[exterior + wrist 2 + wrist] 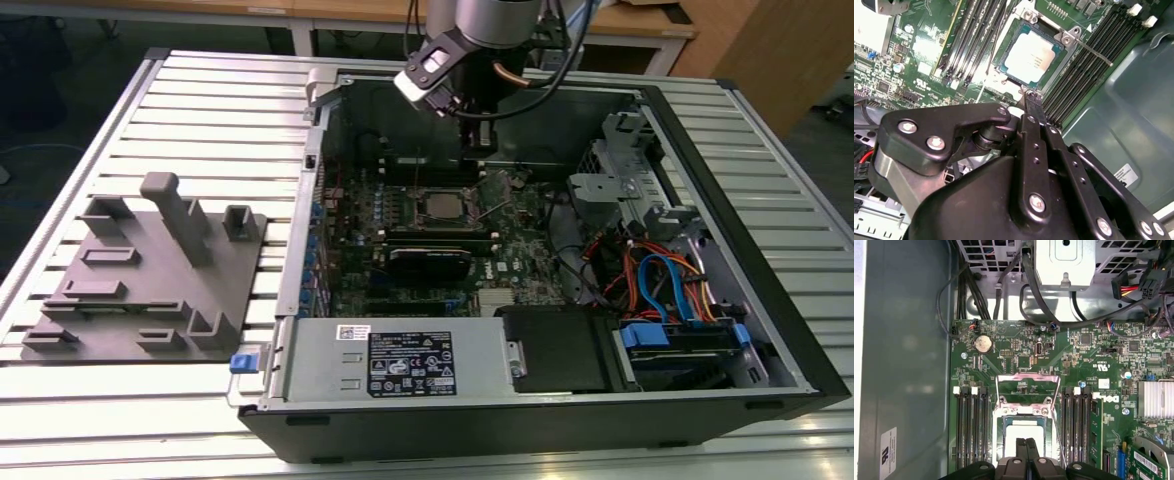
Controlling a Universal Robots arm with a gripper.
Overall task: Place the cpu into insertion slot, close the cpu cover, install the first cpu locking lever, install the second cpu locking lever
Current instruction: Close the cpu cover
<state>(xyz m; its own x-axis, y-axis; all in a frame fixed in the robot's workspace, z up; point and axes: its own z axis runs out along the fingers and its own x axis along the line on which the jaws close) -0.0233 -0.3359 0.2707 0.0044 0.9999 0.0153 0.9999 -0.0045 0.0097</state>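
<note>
The gripper (1026,445) had its fingers pressed together, holding nothing, its tip at the edge of the slot (1006,79). The cpu (1031,59) lay flat in the slot, with the cover (1068,38) open. A lever (1094,52) stuck out across the memory slots (1089,70) on the green board (1079,355).

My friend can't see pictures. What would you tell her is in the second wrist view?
The black gripper, shut, points its tip at the edge of a silvery cpu set into a green circuit board. A metal socket frames the chip, and long black slots run along both sides.
</note>
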